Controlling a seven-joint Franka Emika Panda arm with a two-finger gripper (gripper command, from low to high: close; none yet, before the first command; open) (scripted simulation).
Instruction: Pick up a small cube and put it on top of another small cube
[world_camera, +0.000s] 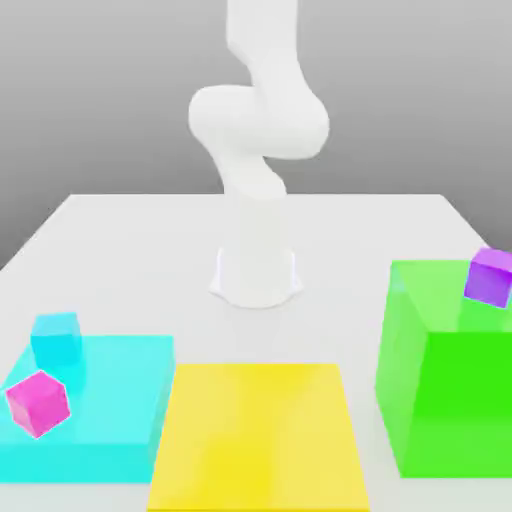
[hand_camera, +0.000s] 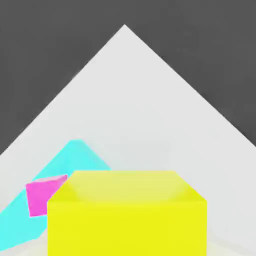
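Yellow cube (hand_camera: 127, 215) close up (apparently gripped), partly hiding magenta cube (hand_camera: 43, 196)

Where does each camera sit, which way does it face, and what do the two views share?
Exterior view: off the arm, facing the arm's base across the white table; the arm shows.
Hand view: on the hand, looking down past the close-up small yellow cube to the table.
Shared: the magenta cube on the cyan slab.
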